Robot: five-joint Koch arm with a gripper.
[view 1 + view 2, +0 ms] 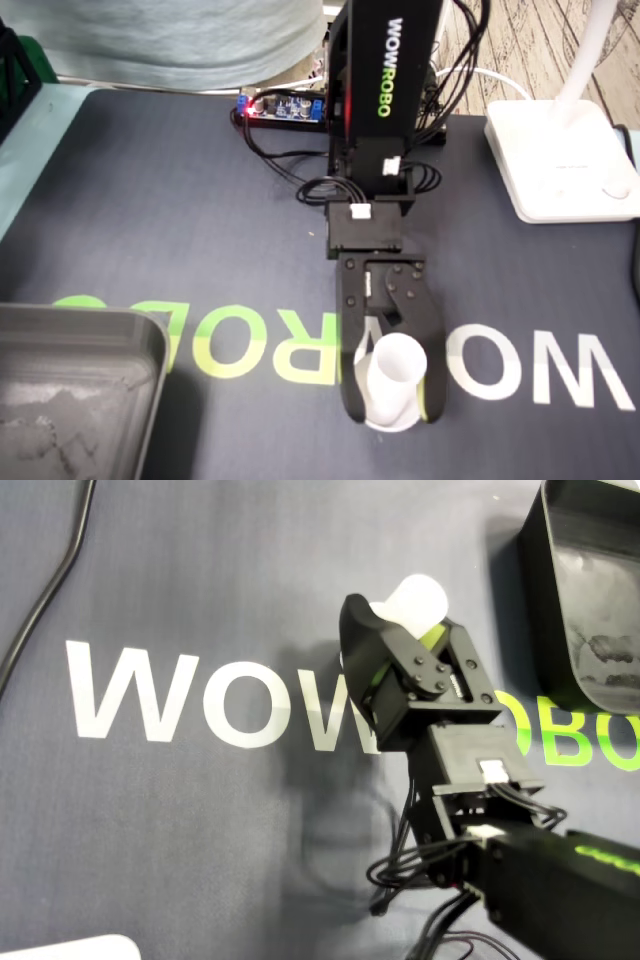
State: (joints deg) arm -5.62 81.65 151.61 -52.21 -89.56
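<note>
A small white cup (397,365) stands upright on the dark mat, over the pale lettering. The black gripper (395,412) reaches down toward the front edge in the fixed view, and its two green-lined fingers stand around the cup's left and right sides, not yet gripping it. From overhead, the cup's (418,595) top pokes out beyond the gripper (405,618), whose fingers flank it. The cup's lower half is hidden by the jaws in that view. The gripper is still partly open around the cup, with the cup's base near or on the mat.
A grey metal tray (90,322) sits at the front left of the fixed view and shows at the overhead view's top right (556,550). A white lamp base (560,150) stands at the back right. A circuit board (285,105) and cables lie behind the arm.
</note>
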